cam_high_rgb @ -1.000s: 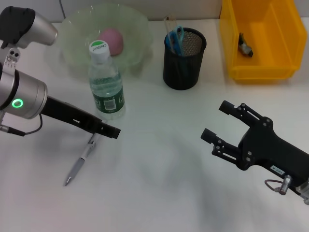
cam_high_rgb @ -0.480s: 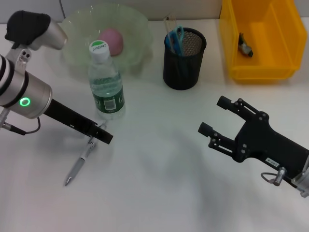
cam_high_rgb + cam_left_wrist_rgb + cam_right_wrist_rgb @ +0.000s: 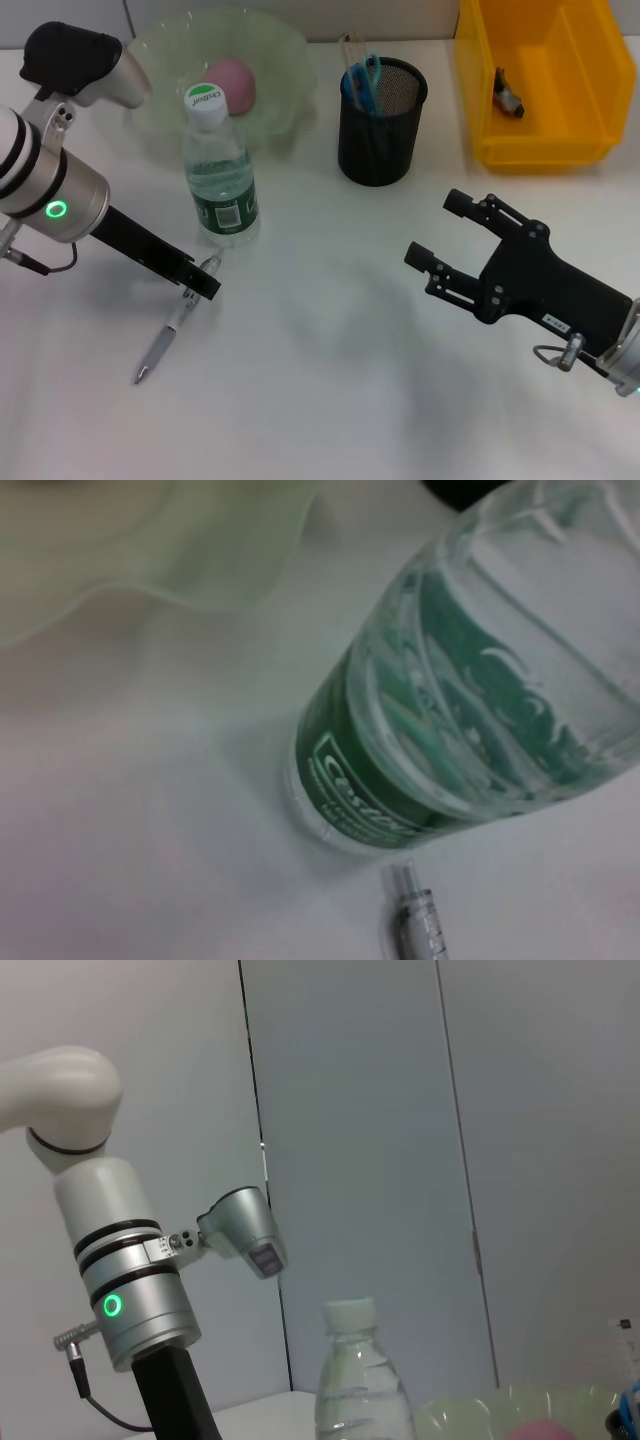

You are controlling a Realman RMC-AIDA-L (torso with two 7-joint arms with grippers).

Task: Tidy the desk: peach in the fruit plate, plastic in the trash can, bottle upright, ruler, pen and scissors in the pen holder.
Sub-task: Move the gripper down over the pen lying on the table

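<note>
Lying on the bench, pen (image 3: 171, 333): long axis diagonal, upper end directly beneath the left gripper (image 3: 203, 283), beside the upright bottle (image 3: 219, 176). Left gripper's finger state: cannot tell. Right gripper (image 3: 437, 235): spread open, well apart, farther off.

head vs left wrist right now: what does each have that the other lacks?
Head view only: the peach in the fruit plate, the pen holder, the yellow bin, the left gripper down over the pen, and the right gripper open above the table. Left wrist view only: a close look at the bottle label and base. Both show the upright bottle, the pen's end beside it and the plate's rim.
</note>
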